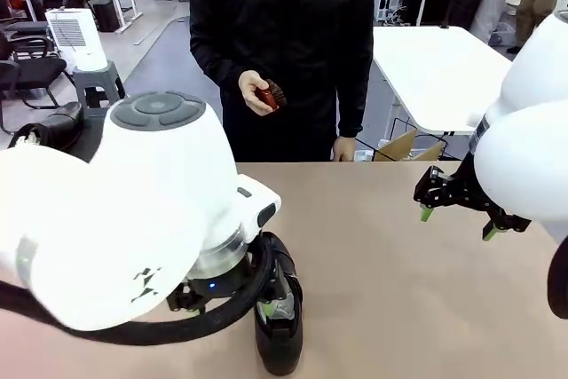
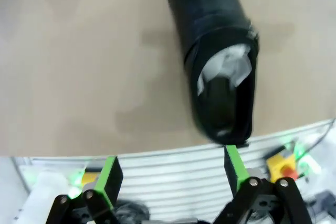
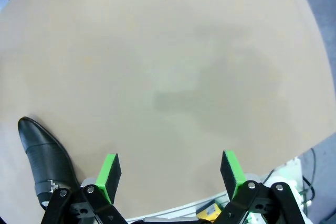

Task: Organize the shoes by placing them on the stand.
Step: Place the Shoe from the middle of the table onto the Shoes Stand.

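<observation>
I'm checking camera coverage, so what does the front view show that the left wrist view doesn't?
Front view alone: the person across the table holding a small red-brown object, and the open right tool above the table. Both: the black shoe on the tan table, the white paper stuffed in it, and the left tool, open.

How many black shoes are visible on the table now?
1: a black shoe lies near the table's near edge, below the open left gripper. Others may be hidden behind the left arm.

Bare table (image 1: pixel 399 281) beyond shoe (image 1: pixel 280 343)
</observation>
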Available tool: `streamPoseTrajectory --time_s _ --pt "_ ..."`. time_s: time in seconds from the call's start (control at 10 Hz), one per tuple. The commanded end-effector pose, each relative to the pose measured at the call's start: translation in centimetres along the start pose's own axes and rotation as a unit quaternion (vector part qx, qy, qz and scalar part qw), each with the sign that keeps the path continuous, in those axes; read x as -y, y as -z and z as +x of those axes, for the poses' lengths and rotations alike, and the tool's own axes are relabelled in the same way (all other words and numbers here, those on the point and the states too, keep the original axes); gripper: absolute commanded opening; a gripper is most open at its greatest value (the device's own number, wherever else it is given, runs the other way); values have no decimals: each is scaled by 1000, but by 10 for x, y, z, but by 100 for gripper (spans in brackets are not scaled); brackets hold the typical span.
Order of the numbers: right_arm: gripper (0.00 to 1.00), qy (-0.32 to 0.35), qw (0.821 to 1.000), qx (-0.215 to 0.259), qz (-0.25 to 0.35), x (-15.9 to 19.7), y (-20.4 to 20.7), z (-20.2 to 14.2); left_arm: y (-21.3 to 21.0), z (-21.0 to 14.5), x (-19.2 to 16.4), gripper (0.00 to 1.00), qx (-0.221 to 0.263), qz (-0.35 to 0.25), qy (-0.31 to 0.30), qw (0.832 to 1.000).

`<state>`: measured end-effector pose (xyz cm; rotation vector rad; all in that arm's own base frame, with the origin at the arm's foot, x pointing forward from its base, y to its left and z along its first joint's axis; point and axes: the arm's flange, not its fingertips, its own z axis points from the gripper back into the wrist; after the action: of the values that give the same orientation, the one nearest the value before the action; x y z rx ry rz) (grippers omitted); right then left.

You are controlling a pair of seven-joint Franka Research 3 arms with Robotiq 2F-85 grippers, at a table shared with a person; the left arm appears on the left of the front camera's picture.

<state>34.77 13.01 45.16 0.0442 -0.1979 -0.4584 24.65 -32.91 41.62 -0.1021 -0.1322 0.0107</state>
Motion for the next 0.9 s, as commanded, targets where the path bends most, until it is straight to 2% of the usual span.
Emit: streamPoseTrajectory --time_s 0.0,0.5,0.8 --pt "100 -3 1000 -1 0 1 -1 2 6 20 6 100 36 -19 -24 999" --pt "100 -3 1000 -1 0 1 -1 2 40 25 13 100 30 6 -24 999" --pt "100 -3 1000 -1 0 1 -1 2 65 23 10 98 10 -1 -31 999"
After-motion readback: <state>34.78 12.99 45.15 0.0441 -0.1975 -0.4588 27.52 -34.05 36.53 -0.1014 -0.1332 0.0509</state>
